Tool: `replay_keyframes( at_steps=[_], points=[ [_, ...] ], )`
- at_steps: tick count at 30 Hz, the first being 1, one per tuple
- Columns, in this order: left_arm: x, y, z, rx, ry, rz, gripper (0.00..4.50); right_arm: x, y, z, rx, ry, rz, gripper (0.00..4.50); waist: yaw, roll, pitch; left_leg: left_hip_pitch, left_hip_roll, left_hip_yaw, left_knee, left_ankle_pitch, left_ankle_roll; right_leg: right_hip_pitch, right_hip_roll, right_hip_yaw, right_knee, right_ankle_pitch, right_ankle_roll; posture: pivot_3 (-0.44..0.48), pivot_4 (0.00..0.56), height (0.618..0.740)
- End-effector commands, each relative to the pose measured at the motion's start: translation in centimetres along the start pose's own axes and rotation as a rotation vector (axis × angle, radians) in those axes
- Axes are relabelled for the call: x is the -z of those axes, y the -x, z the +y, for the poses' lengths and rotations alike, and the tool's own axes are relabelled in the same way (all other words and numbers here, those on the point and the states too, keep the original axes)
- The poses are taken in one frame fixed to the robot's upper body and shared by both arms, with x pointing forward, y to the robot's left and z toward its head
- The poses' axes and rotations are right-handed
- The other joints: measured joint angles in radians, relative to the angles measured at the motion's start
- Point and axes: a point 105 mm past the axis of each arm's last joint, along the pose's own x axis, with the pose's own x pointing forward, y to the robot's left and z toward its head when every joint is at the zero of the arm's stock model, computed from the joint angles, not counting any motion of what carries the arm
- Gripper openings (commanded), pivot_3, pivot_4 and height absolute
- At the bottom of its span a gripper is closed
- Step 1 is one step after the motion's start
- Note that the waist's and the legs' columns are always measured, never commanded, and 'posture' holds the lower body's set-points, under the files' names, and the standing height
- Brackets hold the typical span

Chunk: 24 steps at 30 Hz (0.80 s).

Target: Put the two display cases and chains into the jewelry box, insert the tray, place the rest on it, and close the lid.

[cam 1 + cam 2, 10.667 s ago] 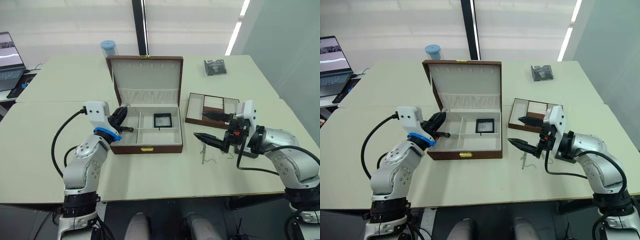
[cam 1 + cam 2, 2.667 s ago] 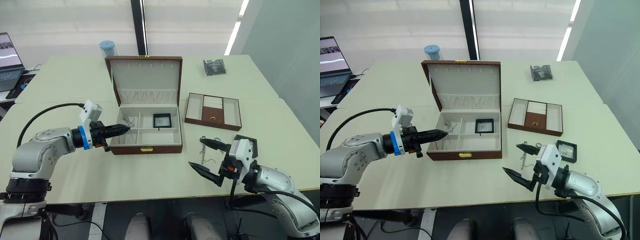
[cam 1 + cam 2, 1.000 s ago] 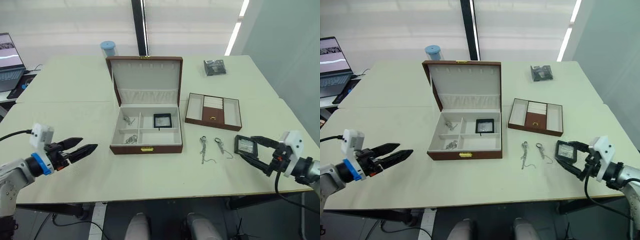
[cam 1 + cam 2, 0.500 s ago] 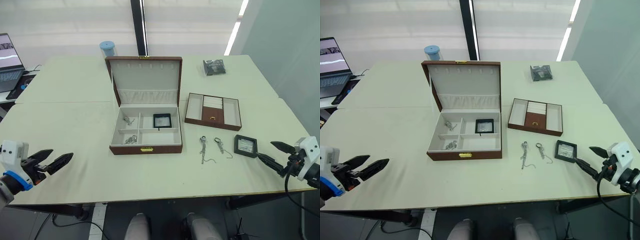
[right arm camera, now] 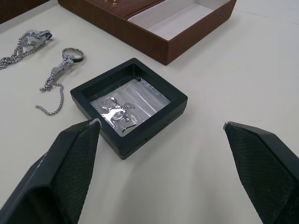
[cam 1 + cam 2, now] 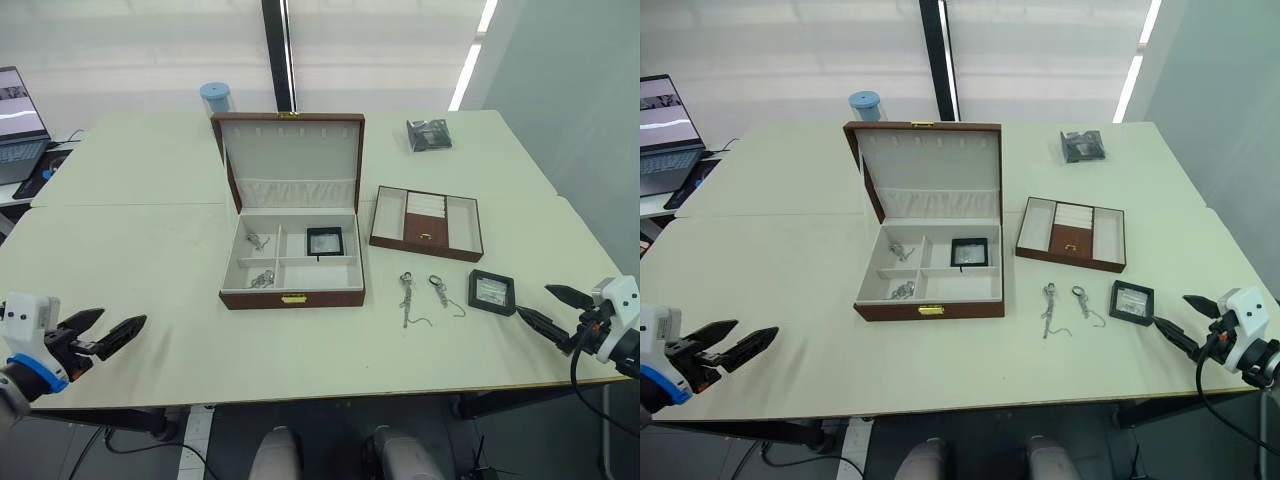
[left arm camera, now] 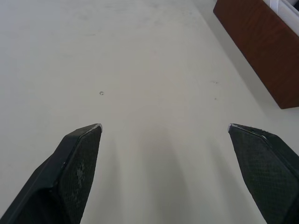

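- Left gripper (image 6: 108, 330) hovers open and empty, low over the table's (image 6: 150, 250) front-left corner.
- Right gripper (image 6: 548, 307) gapes empty near the front-right edge, beside one display case (image 6: 492, 292).

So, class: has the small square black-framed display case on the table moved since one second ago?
No. The black-framed display case lay beside the right gripper's fingers then; now it still rests there, unmoved relative to the brown tray.
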Motion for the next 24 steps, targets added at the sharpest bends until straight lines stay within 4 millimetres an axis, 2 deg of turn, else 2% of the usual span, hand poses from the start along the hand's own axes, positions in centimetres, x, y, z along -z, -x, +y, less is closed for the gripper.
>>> replay_keyframes(
  at_steps=[1, 8, 14, 19, 21, 24],
  points=[
    [-1.0, -0.3, -0.5, 0.01, -0.038, -0.036, 4.48, -1.5, 0.7, -0.7, 0.021, 0.058, -0.028, 4.5, 0.0, 0.0, 0.0, 0.0, 0.0, 0.0, 0.0, 0.0, 0.0, 0.0, 0.0, 0.0, 0.0, 0.0, 0.0, 0.0, 0.15, 0.74],
    [-0.9, -0.6, -1.0, 0.024, -0.051, -0.045, 4.48, -1.9, 0.5, -0.7, 0.012, 0.071, -0.031, 4.5, 0.0, 0.0, 0.0, 0.0, 0.0, 0.0, 0.0, 0.0, 0.0, 0.0, 0.0, 0.0, 0.0, 0.0, 0.0, 0.0, 0.15, 0.74],
    [-0.8, -1.0, -3.0, 0.101, -0.126, -0.067, 4.48, -3.1, 0.4, -0.3, -0.033, 0.111, -0.038, 4.5, 0.0, 0.0, 0.0, 0.0, 0.0, 0.001, 0.0, 0.0, 0.0, 0.0, 0.0, 0.0, 0.0, 0.0, 0.0, 0.0, 0.15, 0.74],
    [-1.1, -1.9, -7.0, 0.283, -0.222, -0.077, 4.48, -5.0, -0.1, 1.2, -0.154, 0.159, -0.01, 4.5, 0.0, 0.0, 0.0, 0.0, 0.0, 0.001, 0.0, 0.0, 0.0, 0.001, 0.0, 0.0, 0.0, 0.0, 0.0, 0.0, 0.15, 0.74],
    [-1.8, -2.2, -9.4, 0.393, -0.283, -0.108, 4.48, -5.8, -0.4, 2.0, -0.22, 0.181, 0.015, 4.5, 0.0, 0.0, 0.0, 0.0, 0.0, 0.001, 0.0, 0.0, 0.0, 0.001, 0.0, 0.0, 0.0, 0.0, 0.0, 0.0, 0.15, 0.74],
    [-2.2, -2.4, -11.8, 0.492, -0.351, -0.14, 4.48, -6.5, -0.7, 2.5, -0.273, 0.205, 0.045, 4.5, 0.0, 0.0, 0.0, 0.0, 0.0, 0.001, 0.0, 0.0, 0.0, 0.001, 0.0, 0.0, 0.0, 0.0, 0.0, 0.0, 0.15, 0.74]
  ],
)
